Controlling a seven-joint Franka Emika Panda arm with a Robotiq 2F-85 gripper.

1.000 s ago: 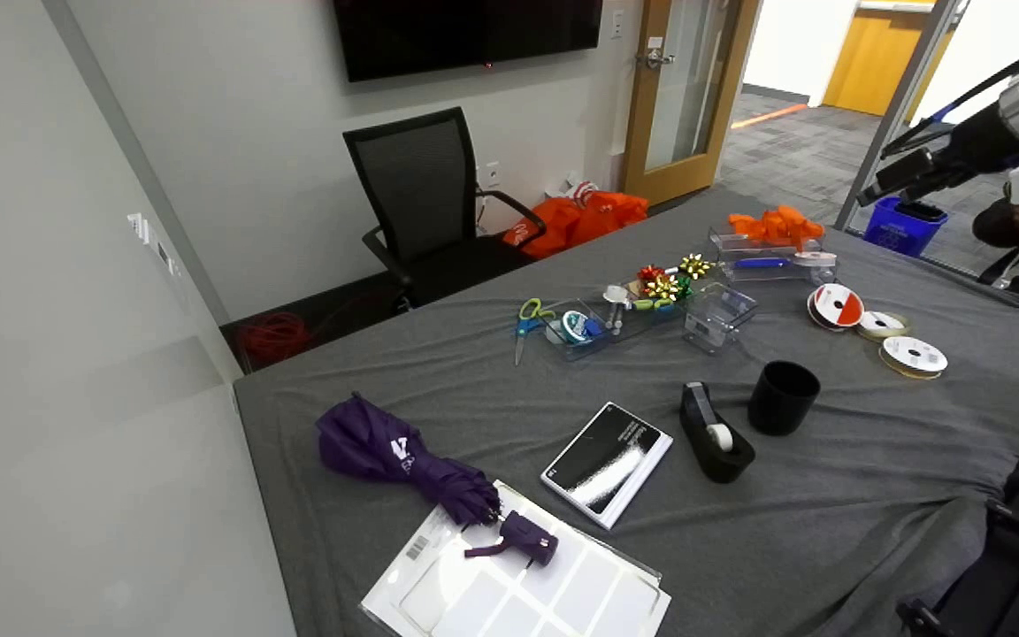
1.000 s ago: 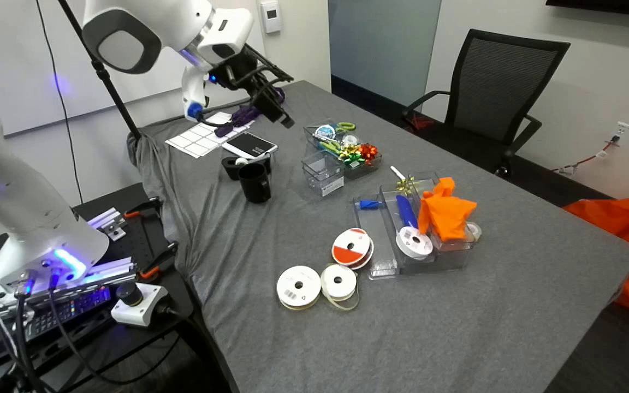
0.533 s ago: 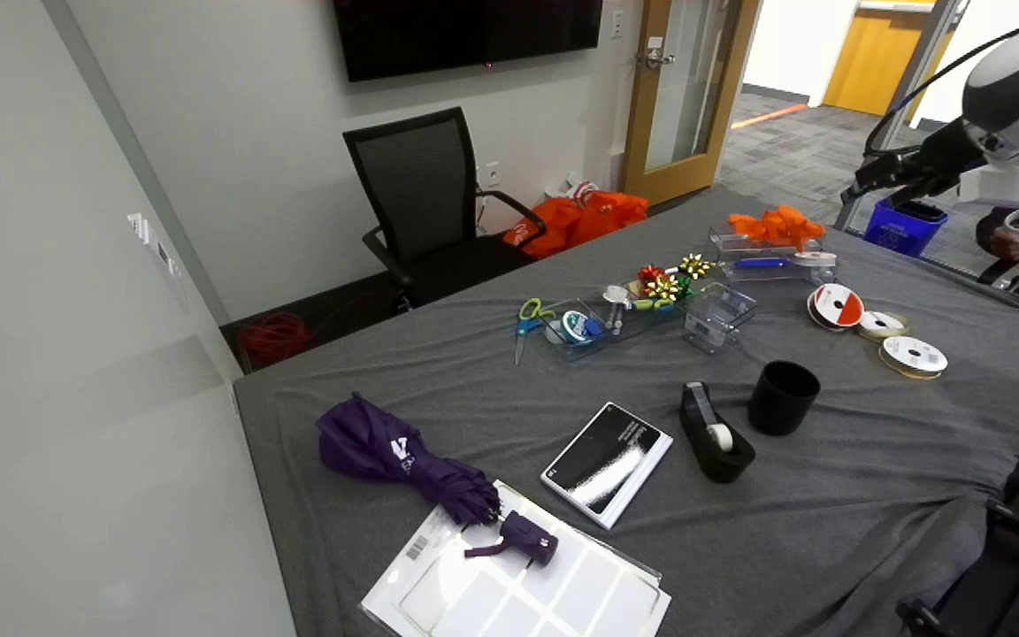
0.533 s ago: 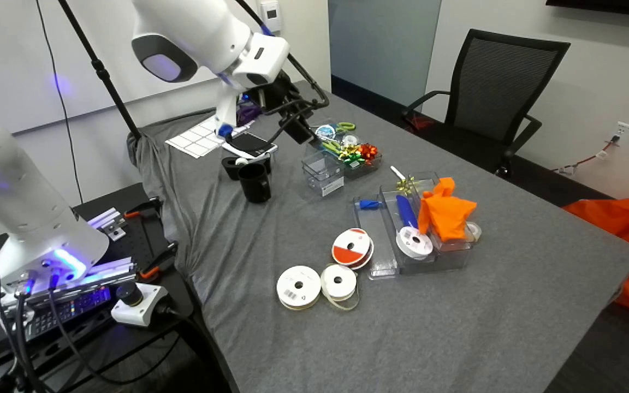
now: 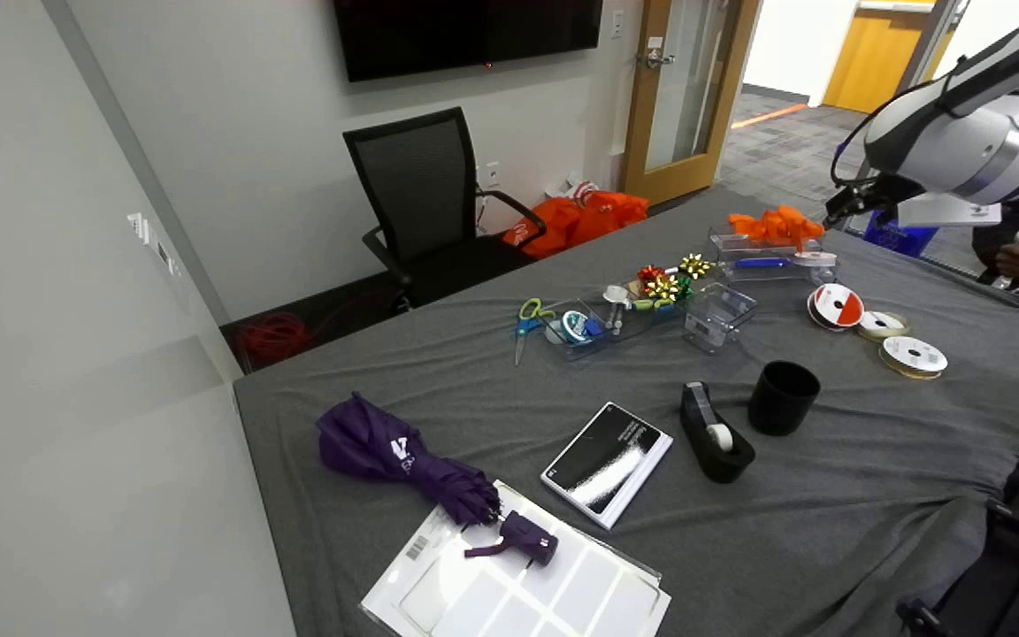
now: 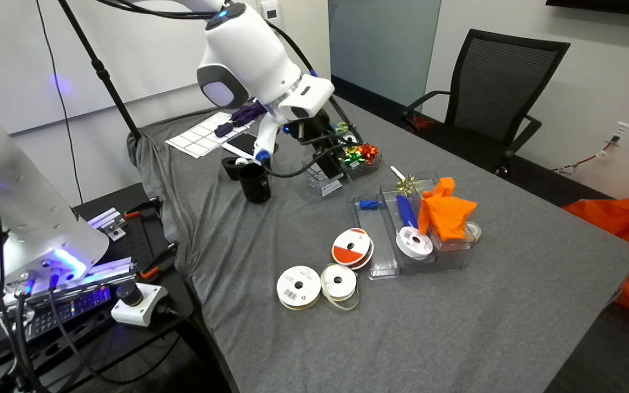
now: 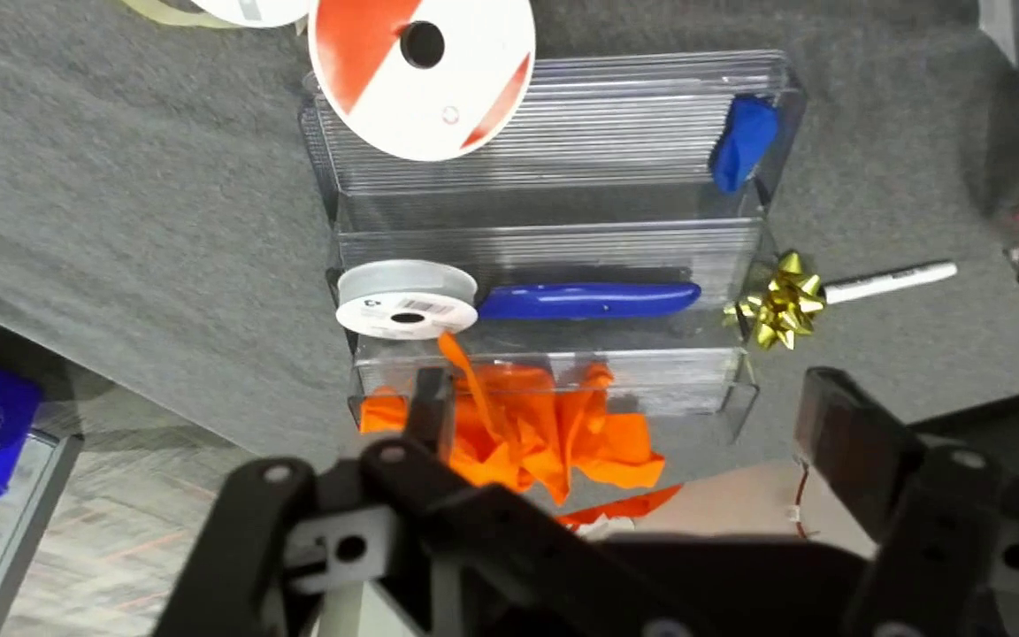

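Observation:
My gripper [image 7: 629, 389] is open and empty, its two fingers wide apart in the wrist view. It hangs above the table; in an exterior view the gripper [image 6: 333, 168] overlaps the small clear box [image 6: 322, 183]. A clear organizer [image 7: 554, 208] with long compartments lies ahead in the wrist view. It holds an orange cloth [image 7: 527, 425], a white ribbon spool [image 7: 408, 305], a long blue object [image 7: 593, 301] and a small blue piece [image 7: 744, 141]. A gold bow [image 7: 788, 305] and a white marker [image 7: 894, 281] lie at its end. A red-and-white spool [image 7: 474, 115] overlaps its upper left corner.
A black mug [image 6: 254, 183] and tape dispenser [image 5: 717, 438] stand near a black-and-white book [image 5: 607, 464]. A purple umbrella [image 5: 403, 456] lies partly on white label sheets [image 5: 563, 593]. More spools [image 6: 299, 286] lie near the organizer. Scissors [image 5: 525, 327] lie beside a clear tray.
The arm and gripper have moved across the table toward the organizer and lower, away from the umbrella and book. The gripper stays empty. The objects on the table have not moved.

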